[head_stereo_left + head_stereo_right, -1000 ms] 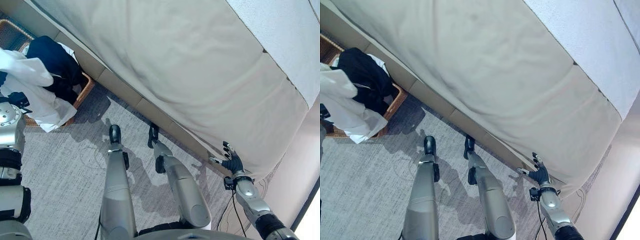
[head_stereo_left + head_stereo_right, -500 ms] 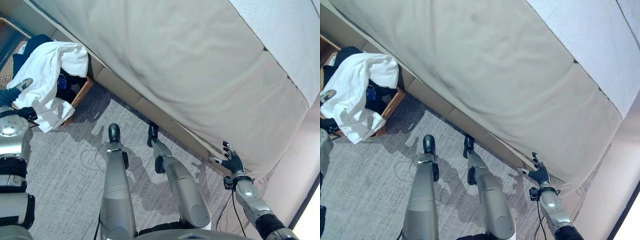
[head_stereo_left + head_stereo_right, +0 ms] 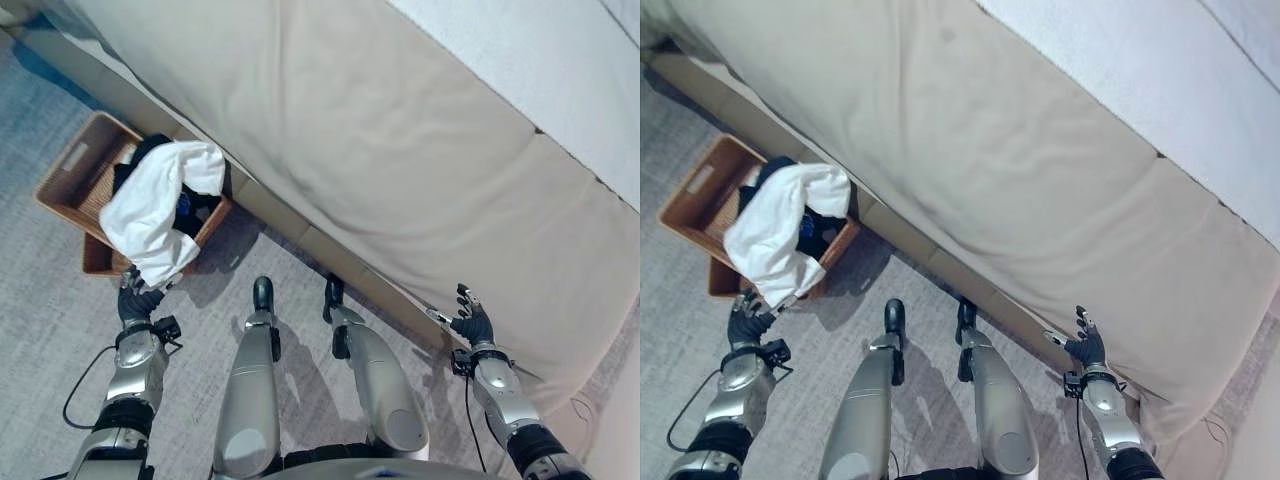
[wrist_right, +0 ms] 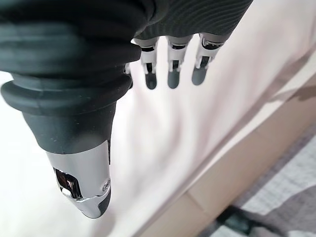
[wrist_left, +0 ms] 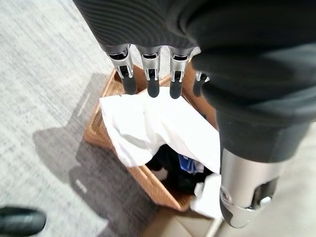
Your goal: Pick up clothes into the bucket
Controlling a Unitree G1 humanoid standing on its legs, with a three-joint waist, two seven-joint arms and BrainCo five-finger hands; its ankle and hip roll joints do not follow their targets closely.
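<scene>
A brown wicker basket point(image 3: 72, 172) stands on the grey carpet against the bed's base at the left. A white garment point(image 3: 150, 205) lies draped over its near rim, on top of dark clothes point(image 5: 178, 174) with a bit of blue among them. My left hand point(image 3: 133, 300) hangs just below the basket's near corner, fingers point(image 5: 150, 79) straight and holding nothing. My right hand point(image 3: 472, 321) is low at the right beside the bed's beige cover, fingers point(image 4: 170, 69) spread and empty.
A large bed with a beige cover point(image 3: 400, 160) fills the upper right, its base board point(image 3: 300, 240) running diagonally along the carpet point(image 3: 50, 290). A white blanket point(image 3: 560, 70) lies on top at the far right.
The camera has swung, so the basket now shows whole. My left hand has let go of the white garment, which lies over the basket's rim, and has dropped low. The right hand stayed put.
</scene>
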